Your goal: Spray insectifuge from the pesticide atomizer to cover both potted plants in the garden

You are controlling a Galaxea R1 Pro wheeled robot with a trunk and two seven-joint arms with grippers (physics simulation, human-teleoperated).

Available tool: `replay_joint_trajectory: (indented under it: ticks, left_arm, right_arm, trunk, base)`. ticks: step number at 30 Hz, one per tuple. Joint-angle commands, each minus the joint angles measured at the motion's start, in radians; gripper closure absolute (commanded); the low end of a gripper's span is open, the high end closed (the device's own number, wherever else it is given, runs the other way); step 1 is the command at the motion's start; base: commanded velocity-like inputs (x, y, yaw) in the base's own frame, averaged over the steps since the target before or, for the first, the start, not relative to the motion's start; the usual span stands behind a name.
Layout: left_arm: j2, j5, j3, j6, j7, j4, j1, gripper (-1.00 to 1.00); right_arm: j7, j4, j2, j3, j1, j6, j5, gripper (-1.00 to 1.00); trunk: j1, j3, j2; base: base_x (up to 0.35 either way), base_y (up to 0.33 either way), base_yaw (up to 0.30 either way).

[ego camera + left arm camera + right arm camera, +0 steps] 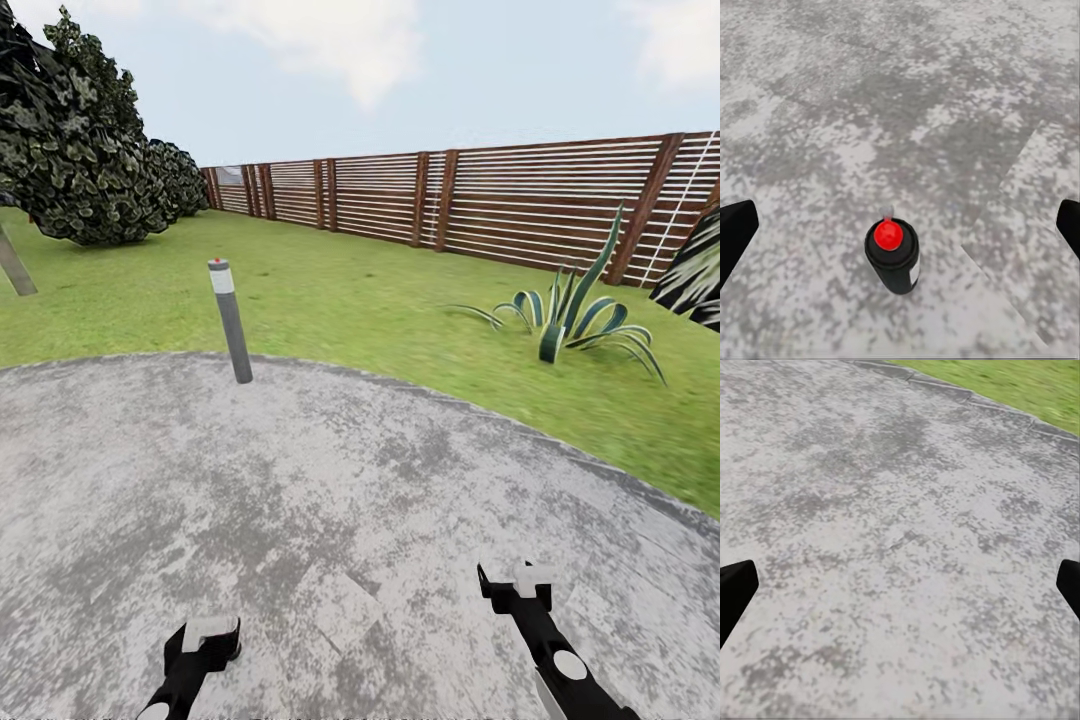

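My left gripper point(900, 225) hangs with its fingers point(735, 232) spread wide over the round grey paved patch point(832, 112); the pesticide atomizer point(892, 259) stands upright on the paving between them, touching neither, its red part uppermost. My right gripper point(900, 585) is equally wide apart above bare paving, whose curved edge point(967, 397) meets lawn ahead. In the head view both grippers sit low, left point(205, 640), right point(515, 585). Beyond, a grey post point(230, 320) stands at the patch's rim, an agave point(565, 325) on the grass point(380, 300), the slatted fence point(500, 200) behind.
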Motion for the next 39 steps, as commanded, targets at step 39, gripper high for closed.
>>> replay_joint_trajectory:
  ticks: [39]
  left_arm:
    - [0.002, -0.007, 0.005, -0.010, 0.000, 0.001, -0.001, -1.00]
  right_arm:
    - [0.001, 0.001, 0.000, 0.000, -0.001, -0.003, 0.000, -1.00]
  trunk:
    - [0.017, -0.173, -0.010]
  base:
    - [0.000, 0.000, 0.000]
